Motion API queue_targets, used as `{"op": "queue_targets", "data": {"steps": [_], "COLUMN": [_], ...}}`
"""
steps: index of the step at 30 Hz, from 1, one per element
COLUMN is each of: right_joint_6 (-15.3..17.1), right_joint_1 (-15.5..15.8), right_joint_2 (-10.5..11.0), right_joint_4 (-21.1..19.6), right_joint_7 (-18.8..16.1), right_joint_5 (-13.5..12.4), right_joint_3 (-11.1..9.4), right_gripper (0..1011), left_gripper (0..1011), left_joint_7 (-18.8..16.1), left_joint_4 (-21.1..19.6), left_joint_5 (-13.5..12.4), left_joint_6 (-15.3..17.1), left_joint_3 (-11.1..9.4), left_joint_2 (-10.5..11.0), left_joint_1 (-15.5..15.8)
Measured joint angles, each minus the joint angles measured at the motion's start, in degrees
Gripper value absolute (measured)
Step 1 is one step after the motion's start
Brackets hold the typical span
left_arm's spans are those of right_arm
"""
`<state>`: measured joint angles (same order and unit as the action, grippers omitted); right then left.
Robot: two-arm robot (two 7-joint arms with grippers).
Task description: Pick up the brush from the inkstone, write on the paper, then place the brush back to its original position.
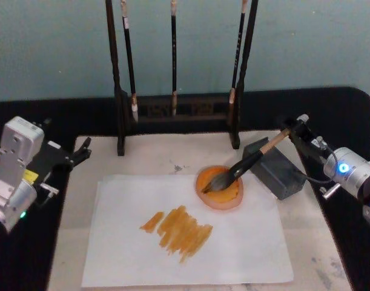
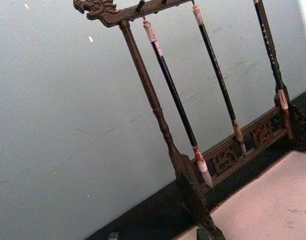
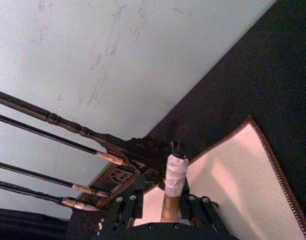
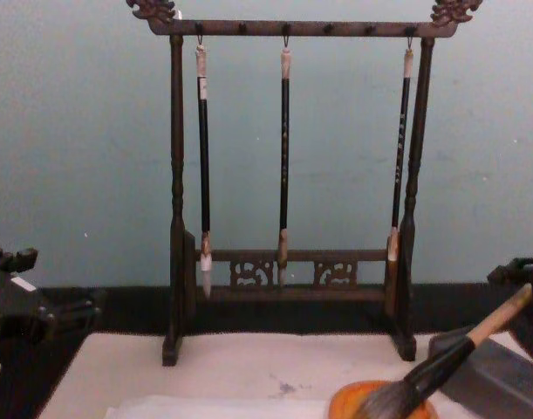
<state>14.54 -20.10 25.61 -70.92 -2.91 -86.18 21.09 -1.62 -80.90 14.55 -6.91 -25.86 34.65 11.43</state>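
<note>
The brush [image 1: 245, 165] lies slanted, its grey bristles in a round orange dish [image 1: 230, 199] and its pale handle leaning across the dark grey inkstone [image 1: 278, 173]. My right gripper [image 1: 292, 130] is opening around the handle's upper end. In the right wrist view the white-wrapped top [image 3: 175, 172] sticks out between the fingers [image 3: 195, 205]. The white paper [image 1: 245, 242] lies on the mat and carries a patch of orange strokes [image 1: 178, 230]. My left gripper [image 1: 83, 151] is parked open at the mat's far left corner. The chest view shows the brush [image 4: 449, 362] over the dish [image 4: 345, 403].
A dark wooden rack [image 1: 172, 112] with three thin hanging brushes stands at the back of the pinkish mat [image 1: 69, 242]. Black tabletop [image 1: 342, 109] surrounds the mat. The rack [image 2: 185, 170] stands close in front of the left wrist camera.
</note>
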Motion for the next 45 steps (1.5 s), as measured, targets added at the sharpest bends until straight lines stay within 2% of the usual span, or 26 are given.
{"op": "queue_targets", "data": {"steps": [2, 4, 6, 8, 17, 20, 24, 32, 35, 36, 37, 38, 39, 41, 42, 43, 44, 45], "right_joint_6": [0.01, 0.03, 0.03, 0.04, 0.06, -0.81, -1.84, -4.56, -6.69, -7.96, -7.96, -9.56, -10.32, -12.89, -12.89, -13.41, -14.13, -14.44], "right_joint_1": [0.01, 0.02, 0.03, 0.04, 0.04, 0.82, 2.30, 7.49, 9.27, 9.91, 9.91, 10.43, 10.69, 11.36, 11.36, 11.46, 11.62, 11.66], "right_joint_2": [-0.01, -0.02, -0.03, -0.05, -0.05, 0.14, 0.75, 3.87, 5.82, 6.81, 6.81, 8.05, 8.66, 10.59, 10.59, 11.02, 11.69, 11.97], "right_joint_4": [-0.01, -0.02, -0.03, -0.04, -0.04, -1.02, -3.01, -11.62, -15.62, -17.65, -17.65, -19.83, -20.94, -24.46, -24.46, -25.20, -26.40, -26.83], "right_joint_7": [0.01, 0.02, 0.03, 0.04, 0.04, 0.80, 2.34, 7.15, 9.77, 11.02, 11.02, 12.35, 13.02, 15.34, 15.34, 15.75, 16.31, 16.51], "right_joint_5": [0.01, 0.01, 0.02, 0.03, 0.04, -0.68, -1.97, -3.61, -1.30, 1.52, 1.52, 5.88, 8.35, 17.94, 17.94, 20.12, 23.83, 25.45], "right_joint_3": [-0.02, -0.04, -0.05, -0.06, -0.08, -0.22, -0.59, -1.59, -1.09, -0.39, -0.39, 0.71, 1.26, 3.56, 3.56, 4.14, 5.28, 5.75], "right_gripper": [419, 524, 536, 645, 890, 982, 1000, 1000, 1000, 1000, 1000, 1000, 1000, 1000, 1000, 1000, 1000, 1000], "left_gripper": [1010, 1010, 1010, 1010, 1010, 1010, 1010, 1010, 1010, 1010, 1010, 1010, 1010, 1010, 1010, 1010, 1009, 1010], "left_joint_7": [0.00, 0.00, 0.00, 0.00, 0.00, 0.00, 0.00, 0.00, 0.00, 0.00, 0.00, 0.00, 0.00, 0.00, 0.00, 0.00, 0.00, 0.00], "left_joint_4": [0.00, 0.00, 0.00, 0.00, 0.00, 0.00, 0.00, 0.00, 0.00, 0.00, 0.00, 0.00, 0.00, 0.00, 0.00, 0.00, 0.00, 0.00], "left_joint_5": [0.00, 0.00, 0.00, 0.00, 0.00, 0.00, 0.00, 0.00, 0.00, 0.00, 0.00, 0.00, 0.00, 0.00, 0.00, 0.00, 0.00, 0.00], "left_joint_6": [0.00, 0.00, 0.00, 0.00, 0.00, 0.00, 0.00, 0.00, 0.00, 0.00, 0.00, 0.00, 0.00, 0.00, 0.00, 0.00, 0.00, 0.00], "left_joint_3": [0.00, 0.00, 0.00, 0.00, 0.00, 0.00, 0.00, 0.00, 0.00, 0.00, 0.00, 0.00, 0.00, 0.00, 0.00, 0.00, 0.00, 0.00], "left_joint_2": [0.00, 0.00, 0.00, 0.00, 0.00, 0.00, 0.00, 0.00, 0.00, 0.00, 0.00, 0.00, -0.01, 0.00, 0.00, 0.00, 0.00, 0.00], "left_joint_1": [0.00, 0.00, 0.00, 0.00, 0.00, 0.00, 0.00, 0.00, 0.00, 0.00, 0.00, 0.00, 0.00, 0.00, 0.00, 0.00, 0.00, 0.00]}}
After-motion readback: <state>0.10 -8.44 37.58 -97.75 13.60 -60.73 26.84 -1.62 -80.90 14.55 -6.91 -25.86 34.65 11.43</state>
